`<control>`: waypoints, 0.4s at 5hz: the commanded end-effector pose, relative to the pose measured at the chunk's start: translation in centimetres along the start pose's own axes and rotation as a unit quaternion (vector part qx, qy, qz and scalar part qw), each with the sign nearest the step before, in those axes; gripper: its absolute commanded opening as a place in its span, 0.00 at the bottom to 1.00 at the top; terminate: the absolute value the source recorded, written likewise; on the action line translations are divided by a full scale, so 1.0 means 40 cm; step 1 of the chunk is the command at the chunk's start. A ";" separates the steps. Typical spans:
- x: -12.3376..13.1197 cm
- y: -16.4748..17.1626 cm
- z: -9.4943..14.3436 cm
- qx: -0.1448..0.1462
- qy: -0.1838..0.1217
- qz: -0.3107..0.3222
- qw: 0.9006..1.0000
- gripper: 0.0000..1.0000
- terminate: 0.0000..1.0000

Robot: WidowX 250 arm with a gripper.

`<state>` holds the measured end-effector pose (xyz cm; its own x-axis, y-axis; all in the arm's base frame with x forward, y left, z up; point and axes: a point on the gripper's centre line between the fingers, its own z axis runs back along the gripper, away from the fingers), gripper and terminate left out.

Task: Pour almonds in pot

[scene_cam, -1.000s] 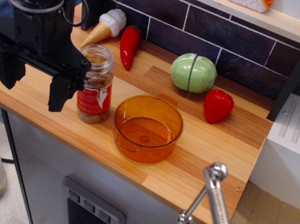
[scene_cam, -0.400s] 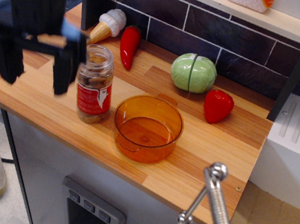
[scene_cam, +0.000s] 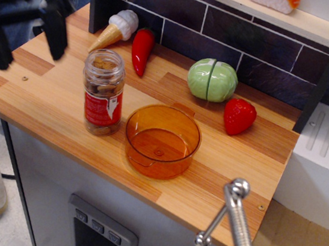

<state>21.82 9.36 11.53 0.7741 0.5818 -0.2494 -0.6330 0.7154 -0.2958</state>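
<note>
Here the end effector hangs at the upper left of the view, blurred, above the left end of the wooden surface. Its two dark fingers stand spread wide apart with nothing between them; it has hold of nothing. It is well apart from the jar, up and to the left of it.

The clear plastic jar stands upright on the surface, near the front edge, with no lid visible on its mouth. The almonds show through the clear wall near the top and again below the red-and-white label. Just beside the jar, to its right, sits the pot, a shallow translucent orange round vessel with a small tab handle at its far rim. Its inside looks bare, with only the orange bottom showing. The jar and pot do not touch.

Farther back lie a toy ice cream cone and a red chili pepper, close to the dark tiled wall. A green round toy vegetable sits behind the pot, and a red strawberry lies just right of it. A metal handle juts in at the lower right foreground.
</note>
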 end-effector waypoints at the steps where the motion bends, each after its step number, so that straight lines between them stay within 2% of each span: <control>1: 0.108 0.036 -0.013 -0.010 0.040 0.144 0.989 1.00 0.00; 2: 0.163 0.033 -0.053 -0.011 0.089 0.212 0.973 1.00 0.00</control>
<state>26.38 12.99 6.18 0.3771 0.7331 -0.5660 -0.9165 0.3836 -0.1138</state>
